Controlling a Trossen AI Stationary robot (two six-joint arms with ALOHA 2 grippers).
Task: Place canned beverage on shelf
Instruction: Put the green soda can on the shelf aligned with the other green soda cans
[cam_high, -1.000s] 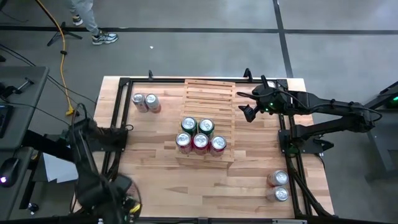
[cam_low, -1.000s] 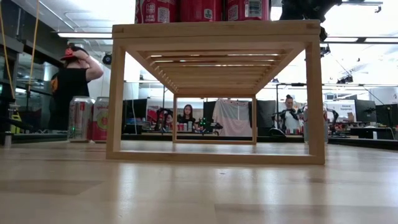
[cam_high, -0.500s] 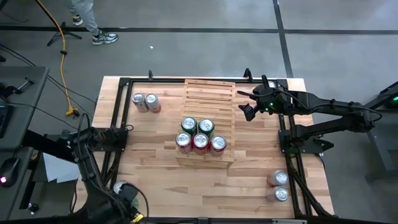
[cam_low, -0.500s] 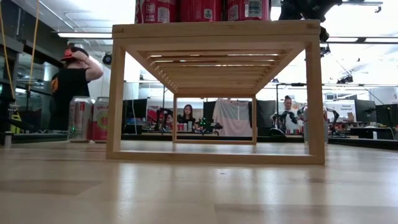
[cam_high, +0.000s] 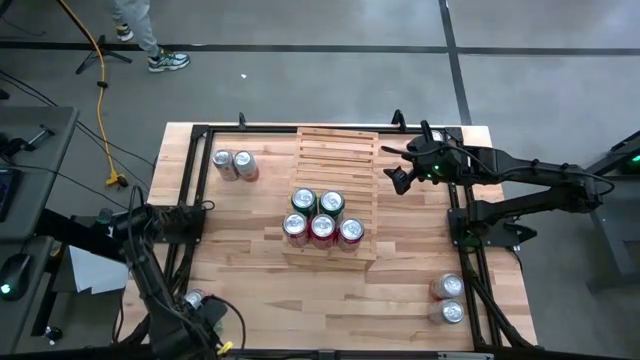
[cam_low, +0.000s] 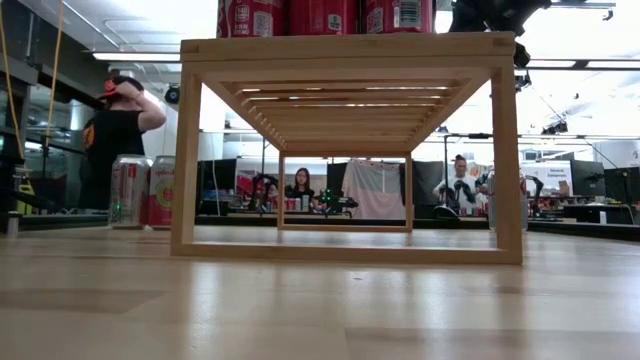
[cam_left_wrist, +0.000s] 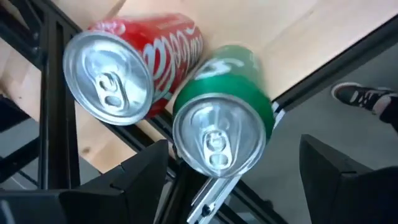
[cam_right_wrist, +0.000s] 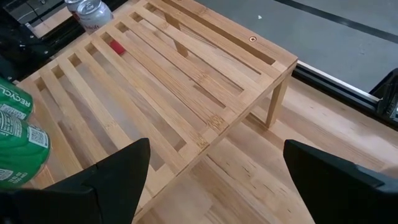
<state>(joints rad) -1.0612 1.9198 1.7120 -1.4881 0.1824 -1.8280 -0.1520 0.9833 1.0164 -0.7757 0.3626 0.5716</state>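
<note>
Five cans (cam_high: 321, 217) already stand on the shelf (cam_high: 335, 160) at mid-bench: two green behind three red. Left to do, I'd judge: a pair at ten o'clock (cam_high: 235, 164), a pair at five o'clock (cam_high: 447, 299), and the red can (cam_left_wrist: 134, 59) and green can (cam_left_wrist: 224, 127) at seven o'clock. There the left end effector (cam_left_wrist: 233, 177) hovers wide and empty, right at the bench (cam_high: 250, 270) edge and its black frame. The right end effector (cam_high: 398, 180) hangs wide beside the shelf's bare rear slats.
</note>
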